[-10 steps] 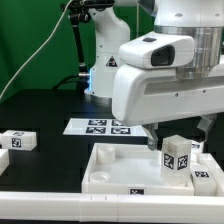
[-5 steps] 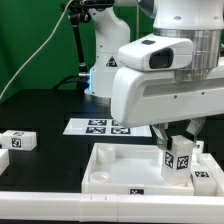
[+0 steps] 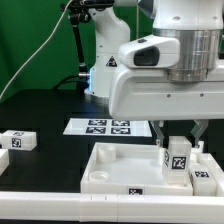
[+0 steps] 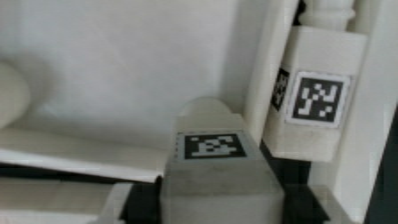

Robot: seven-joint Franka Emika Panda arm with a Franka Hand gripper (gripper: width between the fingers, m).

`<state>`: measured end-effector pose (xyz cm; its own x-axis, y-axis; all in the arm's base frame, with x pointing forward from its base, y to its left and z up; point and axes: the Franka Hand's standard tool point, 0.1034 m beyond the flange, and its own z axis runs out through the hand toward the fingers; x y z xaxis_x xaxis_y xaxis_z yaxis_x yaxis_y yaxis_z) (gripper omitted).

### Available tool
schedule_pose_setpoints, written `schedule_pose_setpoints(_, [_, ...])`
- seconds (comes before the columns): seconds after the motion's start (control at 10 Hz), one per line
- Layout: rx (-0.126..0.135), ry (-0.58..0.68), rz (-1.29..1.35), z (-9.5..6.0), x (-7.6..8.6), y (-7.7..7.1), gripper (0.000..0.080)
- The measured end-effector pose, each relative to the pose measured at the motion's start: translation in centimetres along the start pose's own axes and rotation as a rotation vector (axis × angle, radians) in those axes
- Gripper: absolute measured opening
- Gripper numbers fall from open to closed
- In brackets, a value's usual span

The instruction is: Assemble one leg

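The leg [image 3: 179, 161], a short white post with a black-and-white tag, stands upright on the right part of the large white panel [image 3: 110, 165]. My gripper [image 3: 178, 150] has come down over it, with one finger on each side. In the wrist view the leg [image 4: 215, 150] fills the gap of the gripper [image 4: 217, 198], and both dark fingers [image 4: 139, 195] lie against its sides. The jaws are shut on the leg. It still rests on the panel [image 4: 107, 70].
A second leg lies beside the panel just to the exterior view's right [image 3: 204, 181] and shows in the wrist view [image 4: 317, 95]. Another leg [image 3: 18, 141] lies at the exterior view's left. The marker board [image 3: 100, 127] lies behind the panel. A white bar [image 3: 50, 207] runs along the front.
The gripper closed its fingers on the standing leg. The leg now stands straighter between the fingers.
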<state>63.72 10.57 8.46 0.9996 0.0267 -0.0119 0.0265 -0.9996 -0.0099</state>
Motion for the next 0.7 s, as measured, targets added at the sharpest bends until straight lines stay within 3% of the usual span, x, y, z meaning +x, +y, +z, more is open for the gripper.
schedule_pose_setpoints(0.4, [0.044, 0.008, 0.522, 0.13, 0.1, 0.01, 0.0282])
schedule_pose_setpoints(0.7, [0.051, -0.02, 0.854, 0.09, -0.06, -0.55, 0.0282])
